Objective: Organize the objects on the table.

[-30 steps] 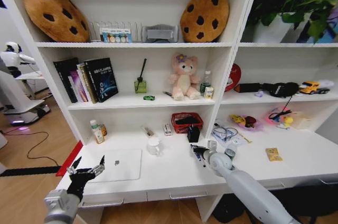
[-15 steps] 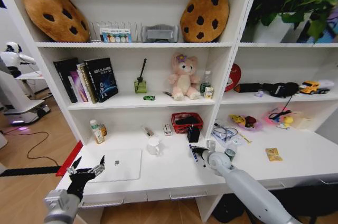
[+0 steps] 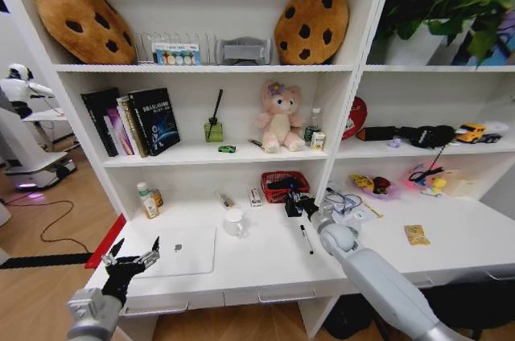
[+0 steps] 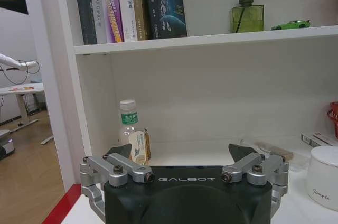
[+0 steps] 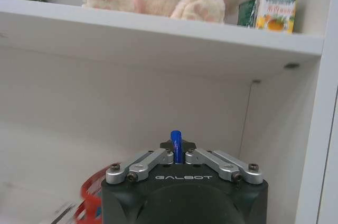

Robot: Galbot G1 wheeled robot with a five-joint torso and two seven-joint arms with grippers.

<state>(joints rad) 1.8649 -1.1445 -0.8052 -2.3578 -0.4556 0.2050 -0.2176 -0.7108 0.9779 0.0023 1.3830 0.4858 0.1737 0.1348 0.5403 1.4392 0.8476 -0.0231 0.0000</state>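
"GALBOT" marks both grippers: right gripper [image 5: 177, 156] pinches what seems a blue pen [image 5: 176, 146]; left gripper [image 4: 186, 167] spread beside laptop [image 3: 181, 250].

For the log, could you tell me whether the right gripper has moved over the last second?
Yes: the right gripper, shut on a blue marker, has moved back toward the red basket.

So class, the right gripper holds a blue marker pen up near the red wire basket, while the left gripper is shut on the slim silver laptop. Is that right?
Not quite. The left gripper is open and holds nothing; it hangs at the table's front edge beside the slim silver laptop, as the head view shows. The rest stands: the right gripper has its jaws shut on the blue marker pen near the red wire basket.
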